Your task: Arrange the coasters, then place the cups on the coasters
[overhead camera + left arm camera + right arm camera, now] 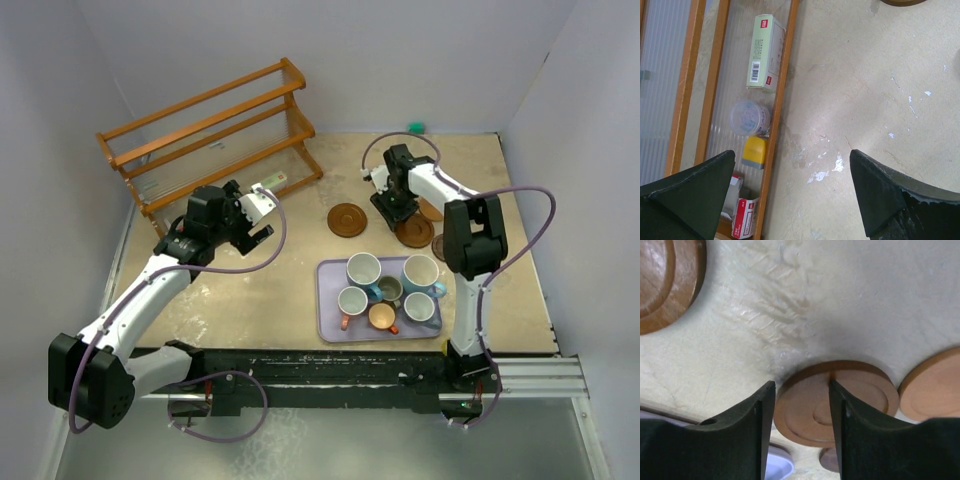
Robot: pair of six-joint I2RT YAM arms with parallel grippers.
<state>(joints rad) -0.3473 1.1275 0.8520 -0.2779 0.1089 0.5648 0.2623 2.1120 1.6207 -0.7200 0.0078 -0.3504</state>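
In the right wrist view my right gripper (pixel 801 385) stands half closed over the left part of a brown rimmed coaster (pixel 807 412). Its left finger is at the coaster's edge and its right finger is over the top face. From above, this gripper (pixel 396 208) is at a cluster of coasters (pixel 414 234) behind the tray. A lone dark coaster (pixel 347 219) lies to their left. Several cups (pixel 363 268) sit on the lavender tray (pixel 325 300). My left gripper (pixel 262 215) hovers open near the rack, holding nothing.
The wooden rack (pixel 210 140) stands at the back left, and its bottom shelf (pixel 782 90) holds a green box (pixel 765 52), a round tub (pixel 749 117) and a yellow block (pixel 754 152). More coasters (pixel 935 390) lie beside the one under my right gripper.
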